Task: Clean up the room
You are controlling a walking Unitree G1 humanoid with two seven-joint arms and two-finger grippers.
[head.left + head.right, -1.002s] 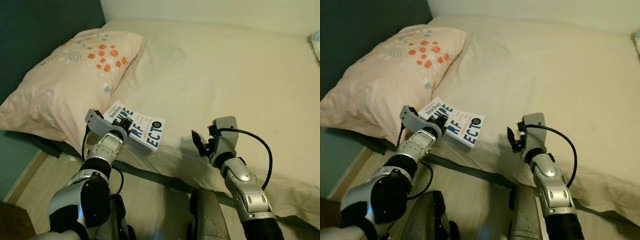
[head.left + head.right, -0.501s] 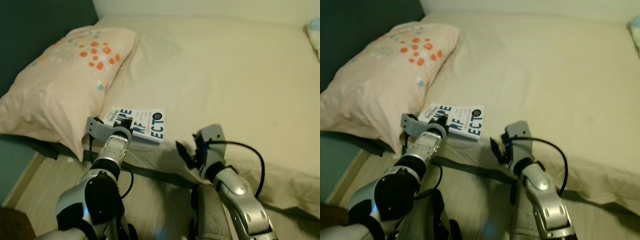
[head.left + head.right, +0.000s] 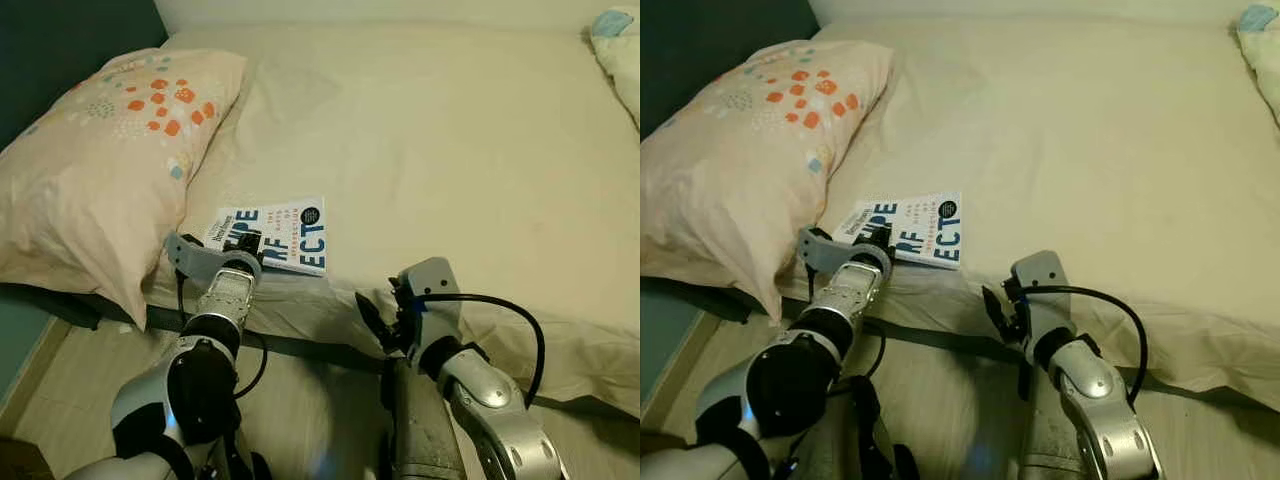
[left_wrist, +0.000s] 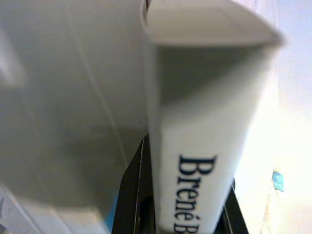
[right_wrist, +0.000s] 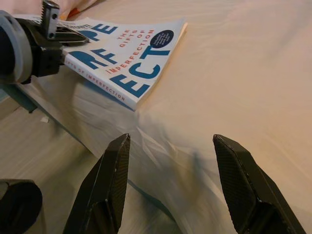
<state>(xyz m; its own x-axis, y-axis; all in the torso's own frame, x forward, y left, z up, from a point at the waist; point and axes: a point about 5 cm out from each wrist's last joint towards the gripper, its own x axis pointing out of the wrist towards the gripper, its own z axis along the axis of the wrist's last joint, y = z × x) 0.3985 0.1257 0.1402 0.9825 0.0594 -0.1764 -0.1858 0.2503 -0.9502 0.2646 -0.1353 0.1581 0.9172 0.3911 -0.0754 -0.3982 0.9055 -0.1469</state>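
Note:
A white paperback book [image 3: 290, 230] with blue cover letters lies on the cream bed sheet [image 3: 450, 130], close to the near edge and beside the pillow. My left gripper [image 3: 248, 240] is shut on the book's near corner; in the left wrist view the spine [image 4: 195, 161] sits clamped between the black fingers [image 4: 131, 204]. Lower down, by the mattress edge, my right gripper [image 3: 370, 318] is open and holds nothing. From the right wrist its two fingers [image 5: 105, 190] point at the sheet, with the book [image 5: 131, 61] beyond them.
A pink pillow [image 3: 90, 150] with orange and blue dots fills the bed's left side, against a dark wall. A pale blue item [image 3: 612, 22] lies at the far right corner. Wooden floor [image 3: 80, 400] runs below the mattress edge.
The book has gone from tilted off the bed edge to lying flat on the sheet, still in my left gripper. My right arm has dropped lower and nearer. The view has shifted.

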